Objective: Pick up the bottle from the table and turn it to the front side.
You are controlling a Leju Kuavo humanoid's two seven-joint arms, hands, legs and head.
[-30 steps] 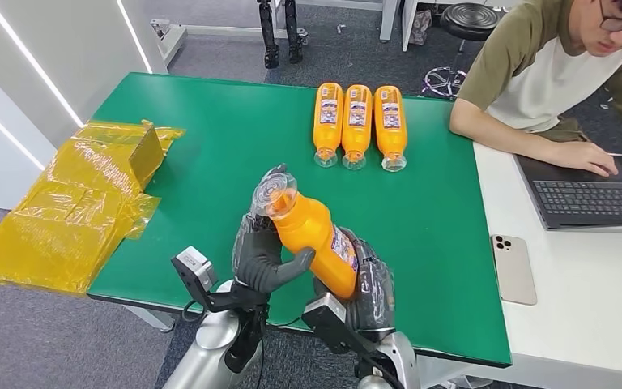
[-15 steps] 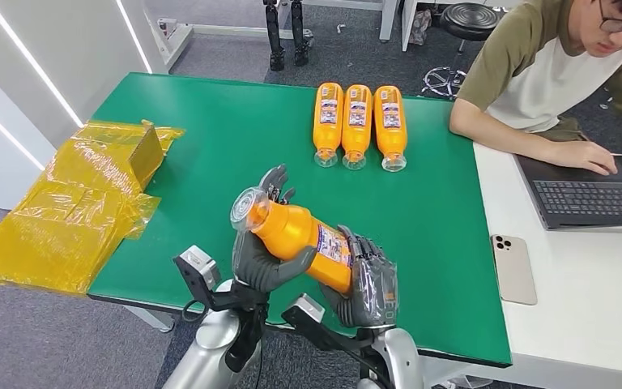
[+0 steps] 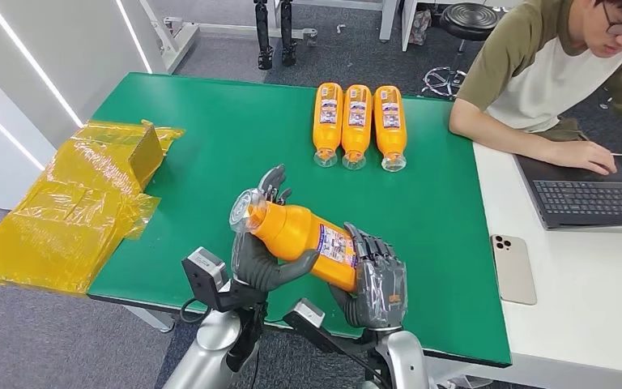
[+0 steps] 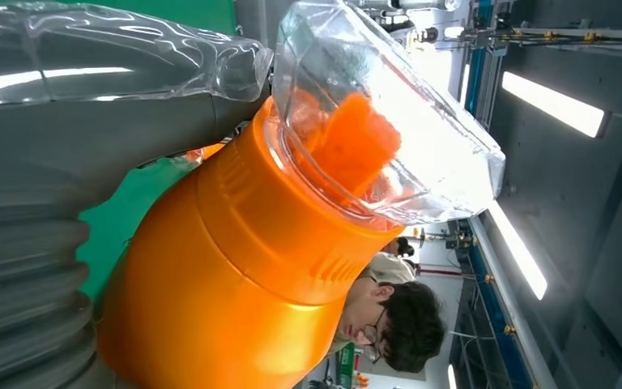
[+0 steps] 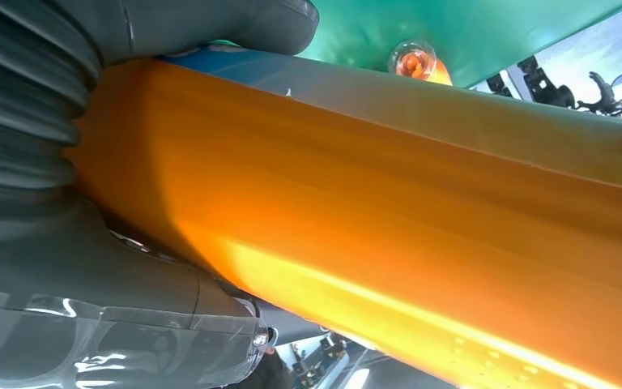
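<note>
Fingers (image 3: 275,182) of the left hand (image 3: 261,258) are mostly straight behind the neck end of the orange juice bottle (image 3: 304,235), while its base is cupped by the right hand (image 3: 372,279); the bottle is held tilted above the green table's (image 3: 210,146) near edge.

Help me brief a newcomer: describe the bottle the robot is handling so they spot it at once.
Start at the green table; near its front edge, the left hand and right hand hold an orange bottle off the surface. Unlike the three bottles lying side by side at the far edge, it is lifted, its clear cap pointing left.
</note>
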